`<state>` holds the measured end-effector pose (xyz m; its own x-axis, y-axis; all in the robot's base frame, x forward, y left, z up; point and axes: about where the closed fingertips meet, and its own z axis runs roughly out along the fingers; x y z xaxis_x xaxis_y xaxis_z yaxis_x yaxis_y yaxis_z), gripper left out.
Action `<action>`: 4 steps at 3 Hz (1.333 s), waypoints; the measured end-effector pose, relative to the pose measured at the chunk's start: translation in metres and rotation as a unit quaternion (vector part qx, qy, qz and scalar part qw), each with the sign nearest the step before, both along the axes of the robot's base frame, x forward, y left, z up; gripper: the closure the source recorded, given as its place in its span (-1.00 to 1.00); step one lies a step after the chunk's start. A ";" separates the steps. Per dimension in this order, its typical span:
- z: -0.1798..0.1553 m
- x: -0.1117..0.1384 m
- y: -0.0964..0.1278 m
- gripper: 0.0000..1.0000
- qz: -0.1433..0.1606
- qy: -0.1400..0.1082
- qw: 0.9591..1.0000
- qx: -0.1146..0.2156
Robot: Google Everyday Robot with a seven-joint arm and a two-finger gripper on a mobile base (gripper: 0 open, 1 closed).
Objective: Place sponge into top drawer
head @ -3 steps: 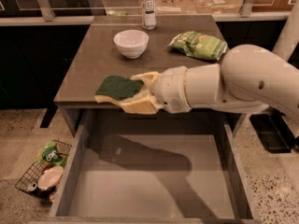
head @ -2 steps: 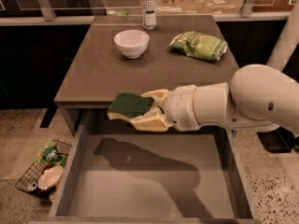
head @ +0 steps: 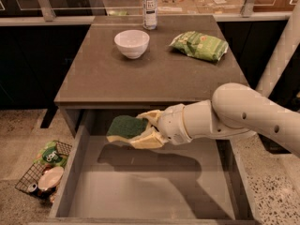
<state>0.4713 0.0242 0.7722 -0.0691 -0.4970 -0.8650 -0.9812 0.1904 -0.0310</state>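
The sponge, dark green on top with a pale yellow base, is held in my gripper above the rear left part of the open top drawer. The gripper's cream-coloured fingers close on the sponge from its right side. My white arm reaches in from the right, just below the table's front edge. The drawer is pulled out wide, with a plain grey bottom and low sides. The sponge's shadow falls on the drawer floor beneath it.
On the table stand a white bowl, a green snack bag and a clear water bottle at the back. A wire basket with litter sits on the floor at the left. A white post stands at the right.
My gripper with the sponge has moved down and toward the front, from the table's front edge to over the drawer's rear left part.
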 end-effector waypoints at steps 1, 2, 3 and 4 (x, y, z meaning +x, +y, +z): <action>0.000 0.000 0.000 1.00 0.000 0.000 1.000 0.000; -0.035 0.002 0.003 1.00 0.017 0.016 0.999 0.032; -0.074 -0.005 0.003 1.00 0.040 0.032 0.997 0.058; -0.101 -0.010 0.013 1.00 0.066 0.035 0.994 0.077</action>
